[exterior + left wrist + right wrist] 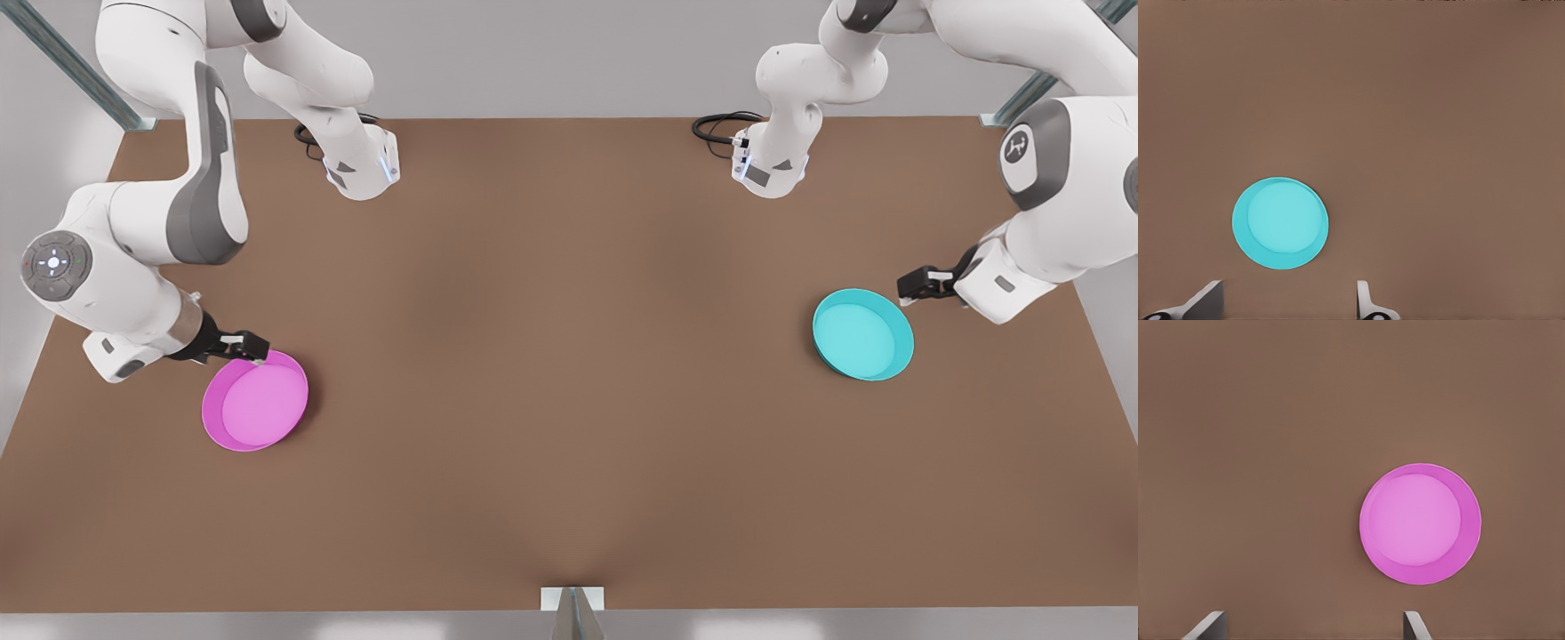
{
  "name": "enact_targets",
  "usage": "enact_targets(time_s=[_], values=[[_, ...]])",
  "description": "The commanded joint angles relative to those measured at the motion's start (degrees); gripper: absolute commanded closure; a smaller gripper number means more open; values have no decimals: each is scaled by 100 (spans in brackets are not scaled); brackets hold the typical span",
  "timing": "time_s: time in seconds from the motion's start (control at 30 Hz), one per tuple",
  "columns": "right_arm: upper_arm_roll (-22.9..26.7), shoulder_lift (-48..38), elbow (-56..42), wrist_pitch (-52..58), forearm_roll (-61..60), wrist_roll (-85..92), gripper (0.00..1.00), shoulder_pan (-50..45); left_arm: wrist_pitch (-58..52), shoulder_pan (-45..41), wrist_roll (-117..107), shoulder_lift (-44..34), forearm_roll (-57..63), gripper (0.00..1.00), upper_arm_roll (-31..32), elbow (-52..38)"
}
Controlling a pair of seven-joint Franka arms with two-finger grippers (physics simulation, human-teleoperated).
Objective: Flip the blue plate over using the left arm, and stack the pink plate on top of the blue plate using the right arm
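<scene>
The blue plate (862, 334) lies rim up on the brown table at the front view's right; it is also the turquoise disc (1280, 223) in the left wrist view. My left gripper (909, 286) hovers just beside its far-right rim, open (1291, 297), holding nothing. Over at the front view's left the pink plate (255, 401) rests rim up, seen again (1420, 523) from the right wrist. My right gripper (256, 349) hangs over that plate's far-left rim, open (1315, 623) and empty. Neither plate is touched.
The brown table (569, 373) stretches wide between the two plates. Both arm bases (360, 164) (772, 164) with black cables stand at its far edge. A small metal bracket (573, 604) sits at the middle of the near edge.
</scene>
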State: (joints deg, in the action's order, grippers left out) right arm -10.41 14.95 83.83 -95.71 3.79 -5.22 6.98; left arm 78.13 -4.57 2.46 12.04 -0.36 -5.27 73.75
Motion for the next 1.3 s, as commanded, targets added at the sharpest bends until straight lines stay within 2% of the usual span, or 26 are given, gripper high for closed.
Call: enact_targets(time_s=[0.0, 0.07, 0.13, 0.23, 0.33, 0.4, 0.53, 0.7, 0.97, 1.0, 1.03, 1.07, 1.27], values=[[3, -1, -7, 26, 16, 4, 0, -3, 0, 0, 0, 0, 62, 0, 0, 7], [3, 8, -24, 26, 8, -22, 0, 41, 9, 272, 70, 140, 36, 0, 9, 165], [21, 52, -15, 26, -1, 30, 0, 93, 394, 921, 929, 535, -332, 0, 9, 481], [21, 246, -15, 26, 16, -23, 0, 137, 2091, 2047, 3040, 668, -1370, 0, 9, 2099], [30, 254, 11, 26, 60, -23, 0, 181, 3322, 2347, 4271, 756, -1959, 0, 0, 3110], [30, 281, -24, 8, 25, 3, 0, 331, 3717, 2373, 4605, 782, -2329, 0, 0, 3646], [30, 1045, -279, -123, 201, 13, 0, 208, 3823, 2742, 5080, 1336, -2671, 0, -18, 3655], [21, 1133, -279, -141, 218, 285, 0, 146, 3920, 3076, 5080, 1705, -2680, 0, -35, 3488], [21, 1177, -279, -141, 183, 408, 0, 199, 4069, 3138, 5071, 2118, -2874, 0, -35, 3488], [21, 1204, -279, -141, 201, 408, 0, 199, 4069, 3138, 5063, 2145, -2882, 12, -35, 3488], [21, 1204, -279, -150, 219, 408, 0, 181, 4069, 3138, 5054, 2162, -2882, 30, -35, 3488], [21, 1204, -279, -150, 210, 408, 0, 190, 4069, 3138, 5054, 2189, -2882, 36, -35, 3488], [21, 1212, -279, -150, 201, 408, 0, 199, 4061, 3138, 5063, 2233, -2874, 39, -71, 3488]])
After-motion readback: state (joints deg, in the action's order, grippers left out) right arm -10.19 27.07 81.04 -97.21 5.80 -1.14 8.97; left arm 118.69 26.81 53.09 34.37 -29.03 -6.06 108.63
